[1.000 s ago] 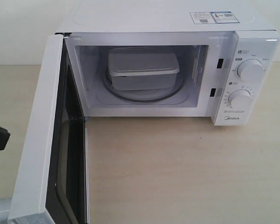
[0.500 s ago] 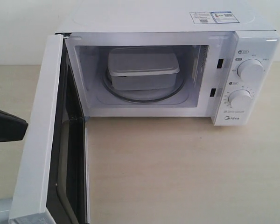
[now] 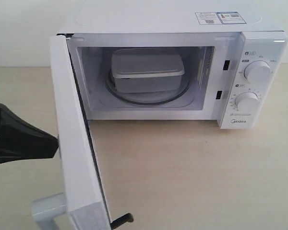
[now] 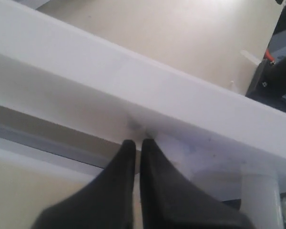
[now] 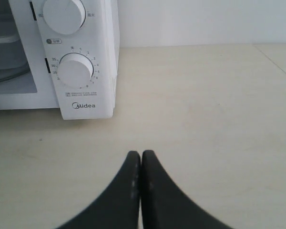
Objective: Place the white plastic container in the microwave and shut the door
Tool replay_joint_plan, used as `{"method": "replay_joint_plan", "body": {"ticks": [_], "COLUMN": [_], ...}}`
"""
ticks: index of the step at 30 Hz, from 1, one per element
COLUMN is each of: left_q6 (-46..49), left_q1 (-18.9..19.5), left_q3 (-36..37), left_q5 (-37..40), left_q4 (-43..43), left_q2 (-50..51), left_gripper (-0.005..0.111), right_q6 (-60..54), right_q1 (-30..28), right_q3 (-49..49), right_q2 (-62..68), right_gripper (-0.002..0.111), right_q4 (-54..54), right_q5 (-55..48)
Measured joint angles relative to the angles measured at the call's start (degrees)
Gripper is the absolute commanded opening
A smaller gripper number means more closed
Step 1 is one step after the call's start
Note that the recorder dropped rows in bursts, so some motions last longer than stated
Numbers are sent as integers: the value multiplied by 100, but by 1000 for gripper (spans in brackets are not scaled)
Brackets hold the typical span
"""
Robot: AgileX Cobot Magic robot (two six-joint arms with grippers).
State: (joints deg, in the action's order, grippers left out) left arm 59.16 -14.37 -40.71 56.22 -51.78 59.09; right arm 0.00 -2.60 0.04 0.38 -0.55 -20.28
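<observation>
The white plastic container (image 3: 146, 71) rests on the glass turntable inside the white Midea microwave (image 3: 182, 21). The door (image 3: 77, 143) stands partly open, hinged at the left, with its bar handle (image 3: 48, 207) at the lower left. My left gripper (image 3: 55, 144) is shut and empty, its tips pressed against the door's outer face; the left wrist view shows those tips (image 4: 137, 142) touching the white door (image 4: 148, 90). My right gripper (image 5: 141, 153) is shut and empty, low over the table in front of the control panel (image 5: 78, 57). It does not show in the exterior view.
Pale wooden tabletop (image 3: 192, 172) spreads in front of the microwave. Two round knobs (image 3: 257, 72) sit on the right panel. A dark latch hook pokes out from the inner side of the door's free edge. A wall stands behind the microwave.
My left gripper has come in from the left edge and reached the door. The door has swung from wide open toward the cavity, its handle now in sight.
</observation>
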Motion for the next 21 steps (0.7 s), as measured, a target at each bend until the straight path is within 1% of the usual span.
{"method": "replay_joint_plan", "body": {"ticks": [10, 13, 17, 21], "left_q6": [41, 63, 74, 85], "left_q1": [-1209, -1485, -1693, -1731], "left_q3": [5, -221, -719, -1205], "left_q5": [-1747, -2114, -2357, -2415], "left_q4": [-356, -357, -398, -416], "left_q2": [740, 1028, 1436, 1760], "left_gripper": [4, 4, 4, 4], "right_q6": [0, 0, 0, 0], "right_q1": [0, 0, 0, 0], "right_q3": [0, 0, 0, 0], "right_q2": [0, 0, 0, 0], "right_gripper": [0, 0, 0, 0], "right_q4": [0, 0, 0, 0], "right_q5": [0, 0, 0, 0]}}
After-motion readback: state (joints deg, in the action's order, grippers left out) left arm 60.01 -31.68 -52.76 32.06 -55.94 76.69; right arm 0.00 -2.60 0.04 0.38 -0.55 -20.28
